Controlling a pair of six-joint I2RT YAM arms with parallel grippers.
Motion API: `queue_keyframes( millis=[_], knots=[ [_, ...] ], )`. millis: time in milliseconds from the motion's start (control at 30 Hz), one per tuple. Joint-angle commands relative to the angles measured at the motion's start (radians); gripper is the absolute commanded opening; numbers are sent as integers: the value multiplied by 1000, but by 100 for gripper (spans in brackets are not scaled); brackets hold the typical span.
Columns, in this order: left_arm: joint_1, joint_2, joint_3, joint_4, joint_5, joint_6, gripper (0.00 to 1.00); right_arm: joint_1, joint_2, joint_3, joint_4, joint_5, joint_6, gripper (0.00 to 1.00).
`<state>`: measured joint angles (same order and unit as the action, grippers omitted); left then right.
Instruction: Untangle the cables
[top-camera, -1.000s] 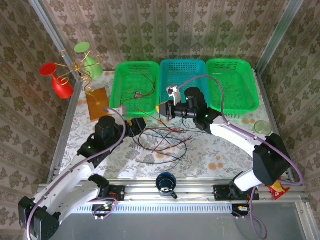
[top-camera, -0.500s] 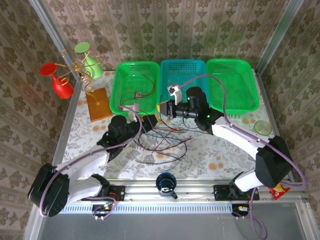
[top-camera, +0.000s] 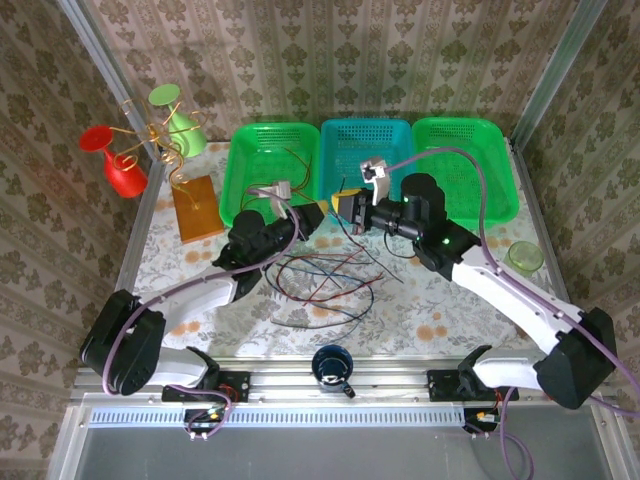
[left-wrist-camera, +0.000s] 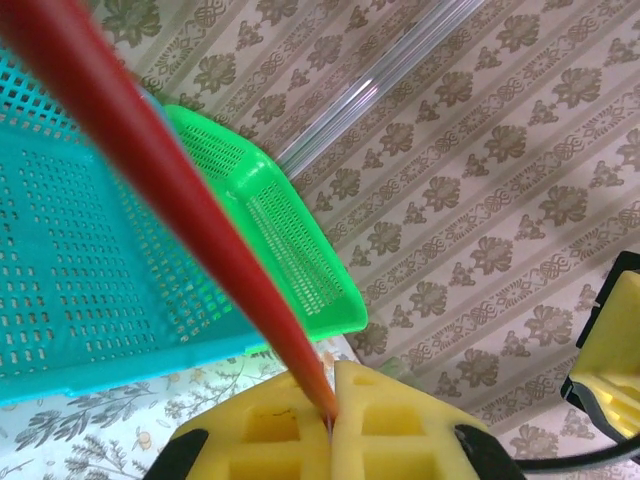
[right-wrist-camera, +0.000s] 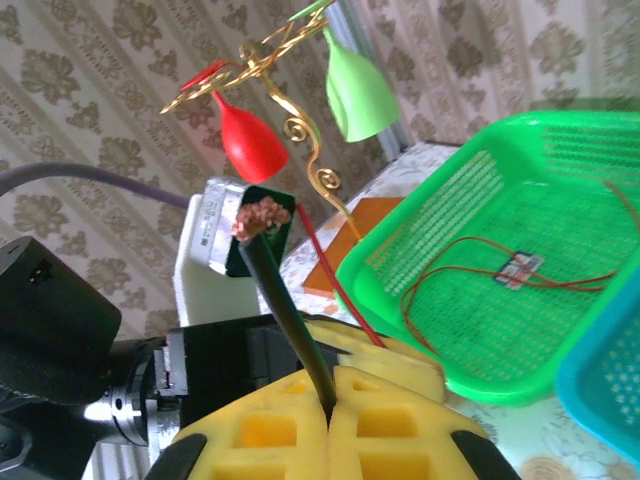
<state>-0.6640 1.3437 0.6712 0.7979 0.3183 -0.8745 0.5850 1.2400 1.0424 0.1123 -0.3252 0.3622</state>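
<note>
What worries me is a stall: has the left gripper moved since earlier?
Yes: left gripper moved right and farther out, reaching the left green basket's rim.

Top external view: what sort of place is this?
Probably a lab robot cell: wallpaper-lined enclosure walls, an aluminium rail at the near edge, staged baskets and loose cables.

Walls (top-camera: 350, 60): three sides, papered in a beige damask pattern, also seen in both wrist views. A left corner post (top-camera: 108, 75) and a right corner post (top-camera: 560, 70), both aluminium, lean outward toward the top of the overhead view. Table: covered by a pale floral cloth (top-camera: 460, 320). A slotted aluminium rail (top-camera: 400, 385) runs along the near edge, with a grey panel (top-camera: 350, 450) below it. Lighting is bright and even.
</note>
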Motion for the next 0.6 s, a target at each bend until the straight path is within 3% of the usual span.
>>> queue_keyframes(
  millis=[0,100,167,400,567],
  knots=[
    [-29,-38,102,-112,11,93,0,-5,-83,-8,-64,179,-39,0],
    [-140,-93,322,-542,-83,378,0,-4,-152,16,-147,375,-29,0],
    [-211,-91,455,-726,-162,535,0,-4,-203,19,-165,488,-33,0],
    [-285,-98,579,-770,-232,717,0,-2,-343,18,-132,768,-129,0],
    [-293,-117,625,-795,-354,786,0,-4,-391,32,-104,807,-228,0]
  ],
)
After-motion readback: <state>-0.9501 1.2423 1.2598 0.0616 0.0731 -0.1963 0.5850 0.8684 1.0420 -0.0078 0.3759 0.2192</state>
